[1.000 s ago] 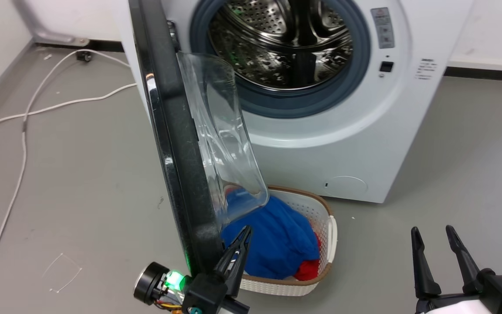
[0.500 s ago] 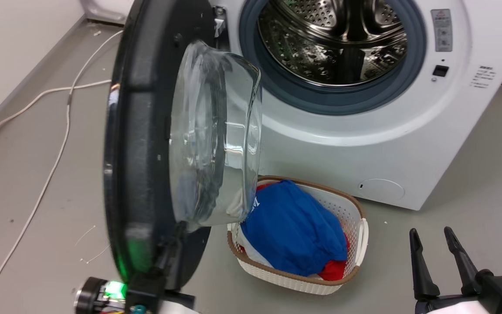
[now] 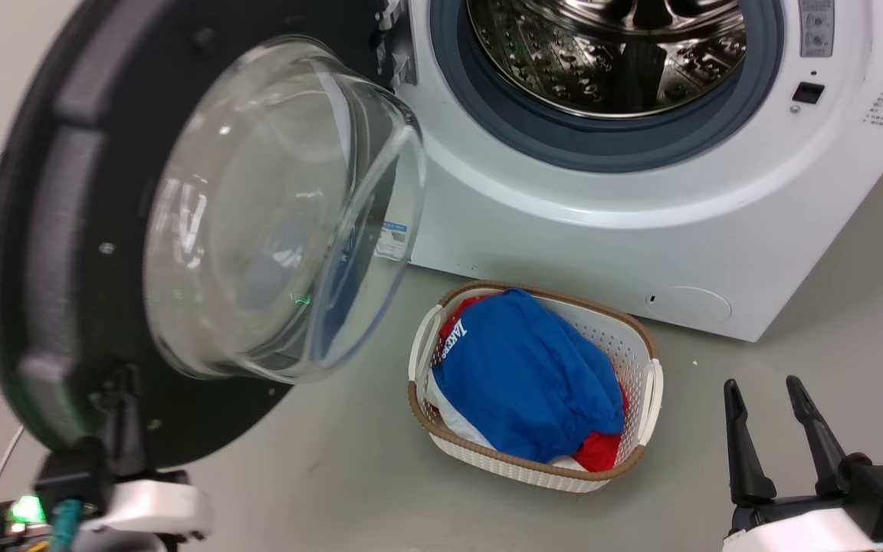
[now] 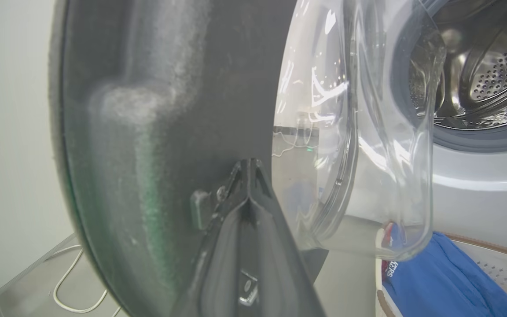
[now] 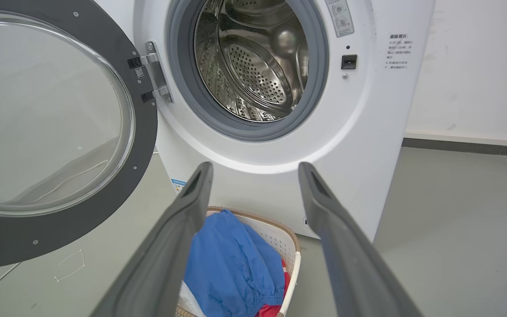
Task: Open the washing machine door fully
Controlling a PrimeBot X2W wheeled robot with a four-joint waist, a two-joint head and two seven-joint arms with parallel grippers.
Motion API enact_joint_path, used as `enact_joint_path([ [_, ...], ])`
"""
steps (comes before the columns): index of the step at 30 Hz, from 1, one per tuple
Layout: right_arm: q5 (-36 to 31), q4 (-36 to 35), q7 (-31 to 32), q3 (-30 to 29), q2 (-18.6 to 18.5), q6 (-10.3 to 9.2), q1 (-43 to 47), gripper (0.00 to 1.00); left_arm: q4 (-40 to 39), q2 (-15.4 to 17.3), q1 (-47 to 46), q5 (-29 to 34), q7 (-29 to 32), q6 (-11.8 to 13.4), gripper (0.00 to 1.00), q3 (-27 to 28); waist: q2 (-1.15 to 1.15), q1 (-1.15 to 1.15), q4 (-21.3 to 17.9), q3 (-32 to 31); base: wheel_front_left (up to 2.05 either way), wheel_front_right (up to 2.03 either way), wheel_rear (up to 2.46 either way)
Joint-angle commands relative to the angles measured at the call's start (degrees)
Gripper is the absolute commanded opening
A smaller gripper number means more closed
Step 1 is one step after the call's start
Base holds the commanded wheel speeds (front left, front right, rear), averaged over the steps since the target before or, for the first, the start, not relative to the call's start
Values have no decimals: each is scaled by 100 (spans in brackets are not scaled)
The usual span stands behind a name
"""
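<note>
the washing machine door [image 3: 43,230] has swung wider; left end effector [image 4: 249,169], fingers together, lies against its inner face. right end effector [image 3: 763,383] hangs, fingers apart.

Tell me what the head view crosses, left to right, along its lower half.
Large round black-rimmed washing machine door with its clear glass bowl → white woven laundry basket holding blue and red clothes → right gripper, its two long dark fingers apart.
</note>
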Motion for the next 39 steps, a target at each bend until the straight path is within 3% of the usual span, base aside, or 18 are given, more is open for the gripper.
enact_joint_path([
  [1,-47,-15,-10,-3,11,-1,-85,100,49,63,-141,-49,15,36,0,226,0,0,-40,73,0,0,0],
  [20,-263,-137,-10,-53,11,-1,-516,100,813,191,-1305,-23,17,-226,0,2071,0,0,-393,743,0,0,0],
  [27,-347,-158,-10,-70,11,-1,-600,100,1427,320,-1657,35,16,-445,0,2378,0,0,-483,891,0,0,0],
  [39,-416,-158,-10,-21,12,-1,-703,100,2040,464,-2169,11,15,-596,0,2956,0,0,-567,1000,0,0,0],
])
